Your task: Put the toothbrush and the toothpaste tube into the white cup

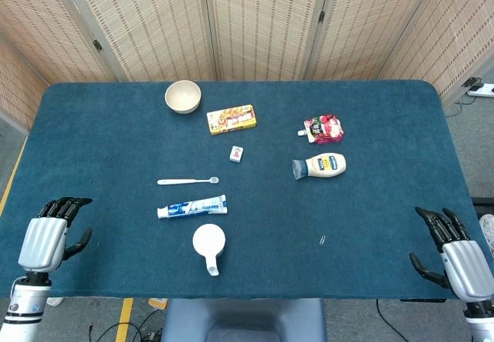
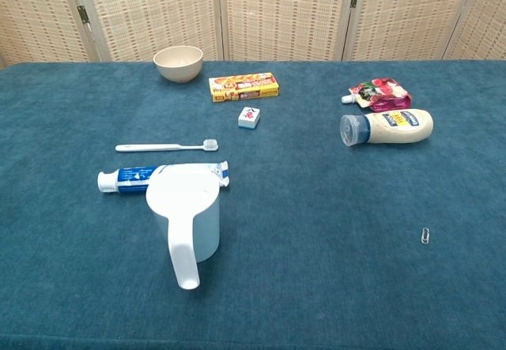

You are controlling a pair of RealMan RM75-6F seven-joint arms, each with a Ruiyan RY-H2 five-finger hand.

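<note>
My left hand (image 1: pixel 48 238) hovers empty at the near left table edge, fingers loosely apart; my right hand (image 1: pixel 457 257) waits likewise at the near right corner. Both sit clear of the blue cloth table (image 1: pixel 386 203), I judge ready to reach in. The white plastic toothbrush (image 1: pixel 187 181) lies flat beyond the blue-and-white toothpaste tube (image 1: pixel 191 207), which lies just beyond the upright white handled cup (image 1: pixel 209 242), still empty.
</note>
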